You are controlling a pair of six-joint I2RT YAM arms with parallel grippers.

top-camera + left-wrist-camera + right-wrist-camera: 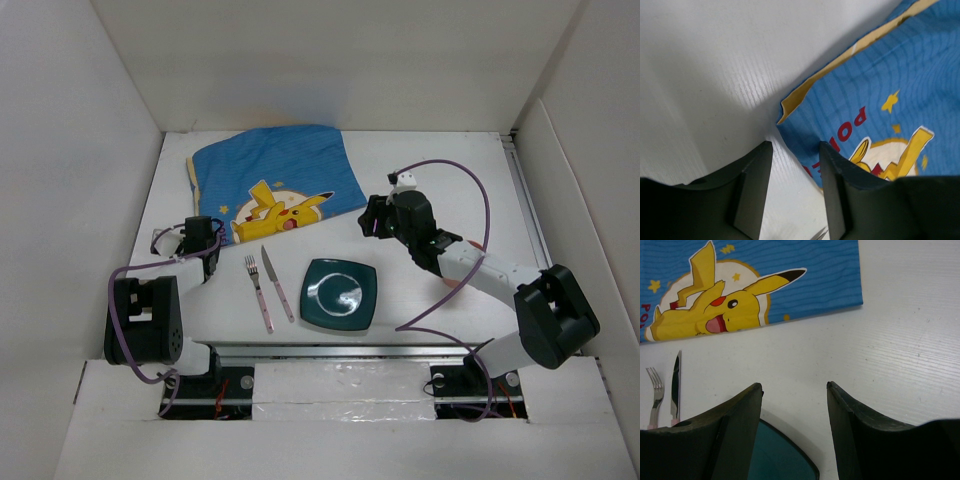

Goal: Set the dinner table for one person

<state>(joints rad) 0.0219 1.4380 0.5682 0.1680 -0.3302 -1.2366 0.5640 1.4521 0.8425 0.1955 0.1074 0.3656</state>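
Note:
On the white dinner table (455, 165) a dark teal square plate (341, 295) lies near the front edge. A fork (259, 290) and a knife (278, 283) with pink handles lie side by side just left of it. My left gripper (205, 240) is open and empty astride the edge at the near left corner of the blue placemat (275, 190). In the left wrist view the left gripper (795, 145) has the placemat (880, 90) ahead to the right. My right gripper (372, 216) hovers open and empty above the table behind the plate. The right wrist view shows the right gripper (794, 385), plate (780, 455), fork (656, 390) and knife (675, 385).
The blue placemat (790, 275) with its yellow cartoon print lies askew at the back left. White panel walls (90, 150) close in both sides and the back. A metal rail (330, 350) runs along the near edge. Something orange-red (472, 246) peeks from under the right arm.

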